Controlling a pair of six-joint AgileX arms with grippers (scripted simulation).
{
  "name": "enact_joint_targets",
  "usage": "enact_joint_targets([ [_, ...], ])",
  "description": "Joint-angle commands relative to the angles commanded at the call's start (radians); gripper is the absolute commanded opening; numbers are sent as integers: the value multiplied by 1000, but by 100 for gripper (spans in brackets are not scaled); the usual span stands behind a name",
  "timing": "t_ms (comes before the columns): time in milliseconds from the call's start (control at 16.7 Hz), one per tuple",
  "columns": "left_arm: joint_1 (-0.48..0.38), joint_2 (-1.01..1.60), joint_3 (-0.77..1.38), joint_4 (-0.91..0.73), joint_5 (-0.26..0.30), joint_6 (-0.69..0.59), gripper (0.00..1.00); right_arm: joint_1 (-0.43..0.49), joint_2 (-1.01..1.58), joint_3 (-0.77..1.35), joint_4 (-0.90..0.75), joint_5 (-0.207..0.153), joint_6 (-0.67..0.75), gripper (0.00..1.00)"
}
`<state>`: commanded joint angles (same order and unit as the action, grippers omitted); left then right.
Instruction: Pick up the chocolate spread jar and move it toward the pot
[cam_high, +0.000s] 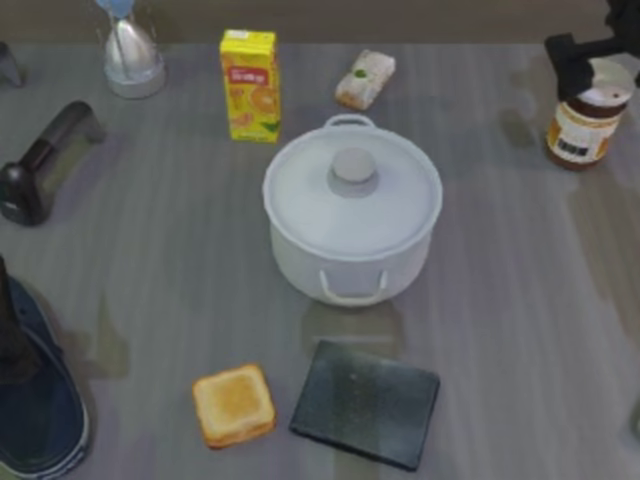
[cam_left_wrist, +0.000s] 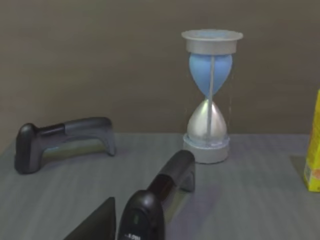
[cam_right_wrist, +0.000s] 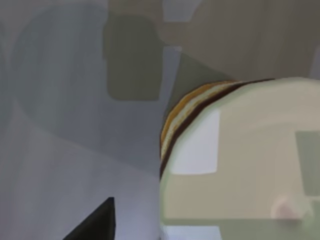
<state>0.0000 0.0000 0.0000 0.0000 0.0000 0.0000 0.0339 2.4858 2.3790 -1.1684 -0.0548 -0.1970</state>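
1. Chocolate spread jar (cam_high: 582, 128), a small round jar of dark brown spread with a white lid and an orange-and-white barcode label, stands upright near the far right corner of the grey surface (cam_high: 500, 300).
2. Right gripper (cam_high: 590, 62), black, sits directly over the jar's lid at the far right edge; whether its jaws are closed on the jar I cannot tell. In the right wrist view the pale lid (cam_right_wrist: 240, 165) fills much of the picture, with the orange and brown band of the jar just under it.
3. Large round white-grey pot (cam_high: 352, 215), with knobbed lid and two loop handles, stands at the middle of the surface, well apart from the jar.
4. Left arm (cam_high: 15, 340) is parked at the left edge; its jaws' state cannot be told.
5. Yellow juice carton (cam_high: 250, 85) stands just beyond the pot, a blue-and-silver hourglass (cam_left_wrist: 211, 95) near the far left corner, a black handheld scanner (cam_high: 45, 160) at the left edge.
6. Toast slice (cam_high: 234, 404) and a dark flat slab (cam_high: 365, 403) lie near the front edge.
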Motion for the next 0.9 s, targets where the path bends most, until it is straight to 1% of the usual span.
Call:
enact_joint_targets([
  [240, 0, 0, 0, 0, 0, 0, 100, -3, 12, -6, 17, 0, 0, 100],
  [540, 0, 0, 0, 0, 0, 0, 100, 6, 74, -36, 111, 3, 6, 100],
  [780, 0, 0, 0, 0, 0, 0, 100, 6, 81, -39, 121, 3, 6, 100],
  [900, 0, 0, 0, 0, 0, 0, 100, 6, 81, -39, 121, 3, 6, 85],
])
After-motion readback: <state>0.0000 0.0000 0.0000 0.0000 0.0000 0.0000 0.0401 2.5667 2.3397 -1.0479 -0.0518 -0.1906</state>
